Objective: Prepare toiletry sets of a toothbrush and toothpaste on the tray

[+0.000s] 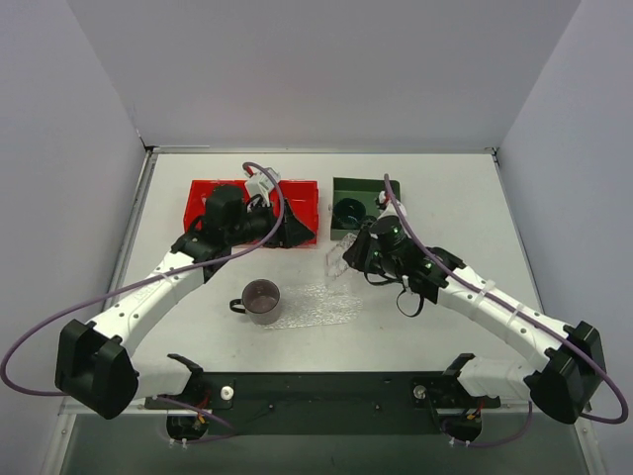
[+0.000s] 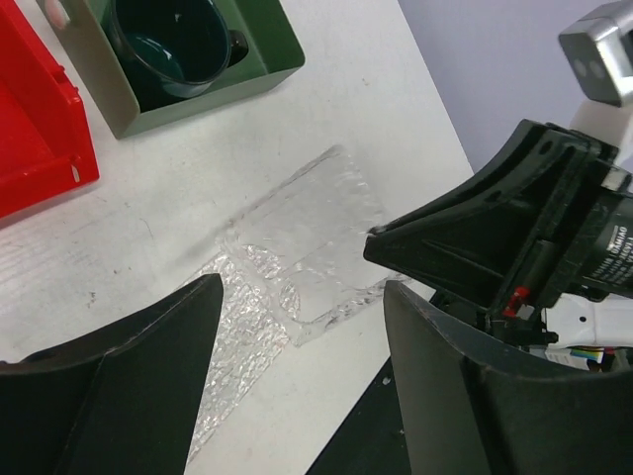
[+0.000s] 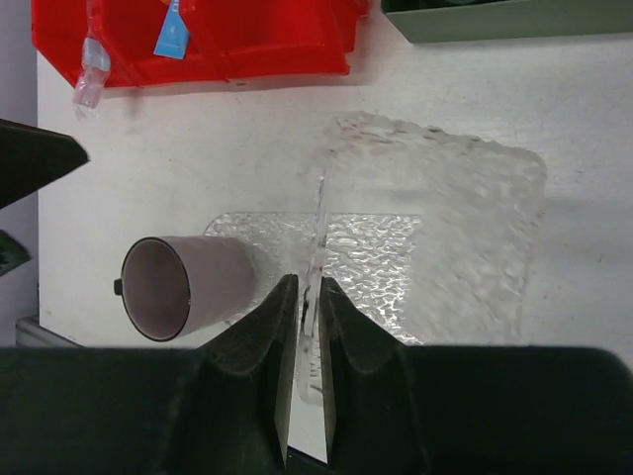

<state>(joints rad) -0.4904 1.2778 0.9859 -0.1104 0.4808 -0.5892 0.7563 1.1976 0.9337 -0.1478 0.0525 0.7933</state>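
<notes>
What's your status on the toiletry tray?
Left claw open, empty. Right claw shut on tray edge. Toothbrush in red bin, not on tray. Cup stands close left of it.

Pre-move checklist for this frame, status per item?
1. Right gripper shut on the held tray by its edge: ok.
2. Left gripper open, nothing between the fingers: ok.
3. Held tray lying flat on the table: not ok, raised at an angle.
4. Cup upright at the end of the flat tray: ok.
5. Toothbrush on a tray: not ok, it lies in the red bin.
6. Toothpaste located: cannot tell.
</notes>
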